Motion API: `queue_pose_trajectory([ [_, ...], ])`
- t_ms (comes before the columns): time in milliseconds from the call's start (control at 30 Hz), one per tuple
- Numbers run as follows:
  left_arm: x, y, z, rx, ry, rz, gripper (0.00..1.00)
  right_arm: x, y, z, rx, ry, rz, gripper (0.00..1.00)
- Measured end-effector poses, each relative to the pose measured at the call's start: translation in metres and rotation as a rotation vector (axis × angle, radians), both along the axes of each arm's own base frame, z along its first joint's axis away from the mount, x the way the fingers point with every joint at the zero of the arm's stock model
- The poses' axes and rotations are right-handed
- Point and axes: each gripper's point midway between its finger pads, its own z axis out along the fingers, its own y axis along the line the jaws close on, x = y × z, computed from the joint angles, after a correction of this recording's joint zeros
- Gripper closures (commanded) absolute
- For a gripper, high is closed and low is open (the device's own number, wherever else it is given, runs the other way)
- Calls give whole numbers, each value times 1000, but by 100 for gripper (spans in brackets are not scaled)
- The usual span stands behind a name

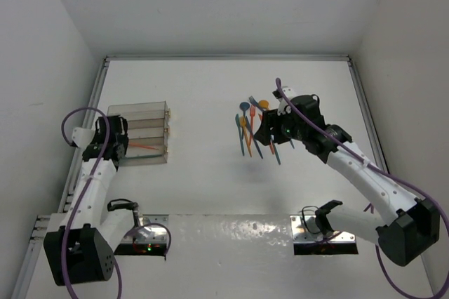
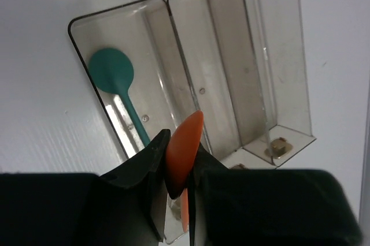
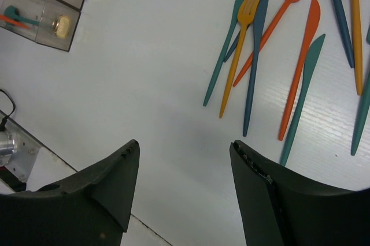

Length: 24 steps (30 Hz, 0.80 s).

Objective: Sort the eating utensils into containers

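My left gripper point(image 2: 182, 142) is shut on the bowl end of an orange spoon point(image 2: 186, 136) and hangs over the near end of the clear containers point(image 2: 173, 26). A teal spoon point(image 2: 113, 73) lies in the leftmost bin of that view. From above, the left gripper point(image 1: 116, 146) sits at the left edge of the containers point(image 1: 140, 111). The remaining eating utensils point(image 1: 254, 127) lie in a loose pile at centre right. My right gripper point(image 3: 185, 143) is open and empty, hovering over bare table beside a teal knife point(image 3: 227, 47), a yellow fork point(image 3: 240, 49) and an orange knife point(image 3: 300, 67).
Raised metal rails point(image 1: 95, 102) border the table on the left and right. The arm bases and their mounting plates point(image 1: 323, 232) are at the near edge. The containers point(image 3: 43, 3) show at the upper left of the right wrist view.
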Motion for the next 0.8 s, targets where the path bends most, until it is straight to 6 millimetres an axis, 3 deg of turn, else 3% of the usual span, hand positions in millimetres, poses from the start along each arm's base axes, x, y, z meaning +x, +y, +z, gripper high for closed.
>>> queue_pose_trajectory([
  [133, -3, -5, -21, -32, 42, -11, 94, 0, 0, 1, 2, -3, 1, 36],
  [300, -10, -10, -42, -71, 71, -6, 77, -1, -1, 1, 2, -3, 1, 35],
  [333, -10, -11, -44, -78, 70, -5, 69, -2, -1, 0, 1, -2, 1, 35],
  [400, -8, -13, -45, -89, 64, -5, 61, -2, -1, -2, -1, 2, 1, 34],
  [433, -7, -14, -44, -95, 58, -4, 53, -2, -1, -2, -1, 1, 1, 34],
  [633, -6, -16, -43, -109, 47, -3, 31, -2, -2, -2, -6, 1, -4, 34],
  [800, -5, -17, -35, -105, 36, -24, 25, 2, -5, -8, -28, 8, -24, 40],
])
